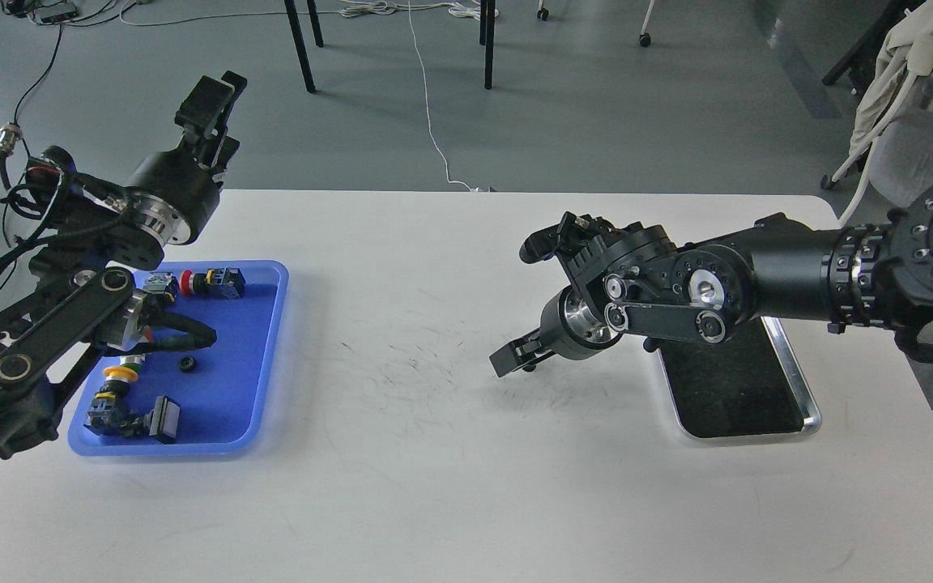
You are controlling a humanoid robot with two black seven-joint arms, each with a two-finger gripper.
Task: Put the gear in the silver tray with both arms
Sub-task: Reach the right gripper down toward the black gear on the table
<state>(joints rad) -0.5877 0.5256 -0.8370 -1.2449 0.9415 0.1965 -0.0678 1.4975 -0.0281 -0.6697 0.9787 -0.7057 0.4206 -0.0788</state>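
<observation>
My right gripper [515,360] is down at the table's middle, on the spot where a small black gear lay; that gear is hidden under it. I cannot tell whether its fingers are closed. The silver tray [795,374] lies right of it, and my right arm covers its far half. My left gripper [211,109] is raised above the table's far left edge, dark and side-on, with nothing seen in it. A second small black gear [186,363] lies in the blue plastic tray [232,389].
The blue tray holds several push-button switches [211,282] along its left and far sides, partly behind my left arm. The white table [402,470] is scuffed in the middle. A chair with a pale cloth [896,73] stands beyond the right corner.
</observation>
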